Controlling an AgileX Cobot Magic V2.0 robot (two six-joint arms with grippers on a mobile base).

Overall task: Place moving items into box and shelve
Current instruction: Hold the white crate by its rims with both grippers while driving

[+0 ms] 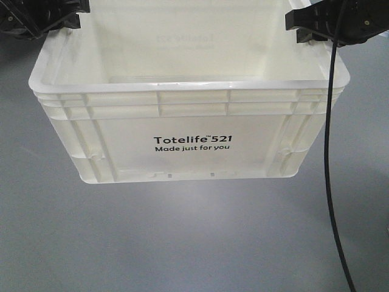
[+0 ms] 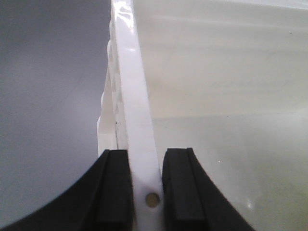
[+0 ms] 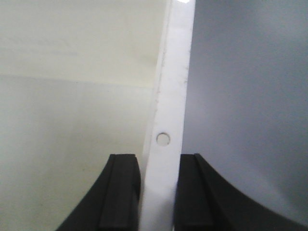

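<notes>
Box (image 1: 188,131) with print facing camera, left gripper (image 2: 146,161) pinching its left rim, right gripper (image 3: 161,166) pinching right rim, black cable (image 1: 331,152) crossing its right corner

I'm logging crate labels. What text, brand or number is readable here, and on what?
"Totelife 521": black print on the box front wall.
"Made just for you": the line below it.
Faint print showing through the far wall: too faint to read.
Wrist views: none.
</notes>
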